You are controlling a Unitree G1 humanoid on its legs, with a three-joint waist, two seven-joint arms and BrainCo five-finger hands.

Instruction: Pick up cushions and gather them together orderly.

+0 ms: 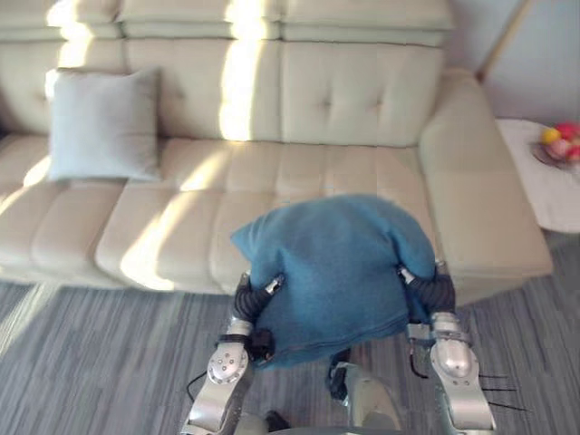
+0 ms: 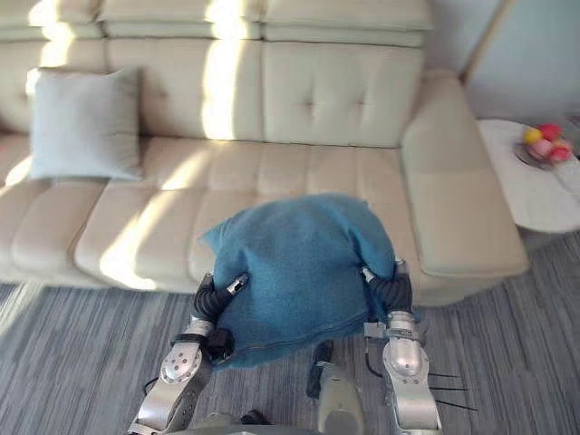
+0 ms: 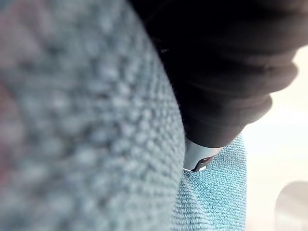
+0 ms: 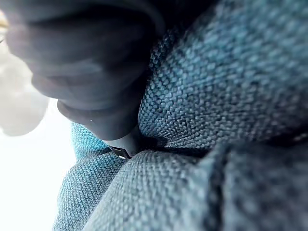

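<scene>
The blue cushion (image 1: 331, 272) is held up near the sofa's (image 1: 299, 91) right end, pressed between the left hand (image 1: 255, 297) and the right hand (image 1: 433, 292), probably because it is bulky and soft. Both hands sink into the fabric, so I cannot tell whether they are open or closed. The grey cushion (image 1: 104, 124) leans at the far left, likely the gathering spot.

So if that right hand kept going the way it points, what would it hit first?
The blue cushion: the right hand is pressed into its side. Past that, probably the sofa seat, though depth is unclear.
</scene>
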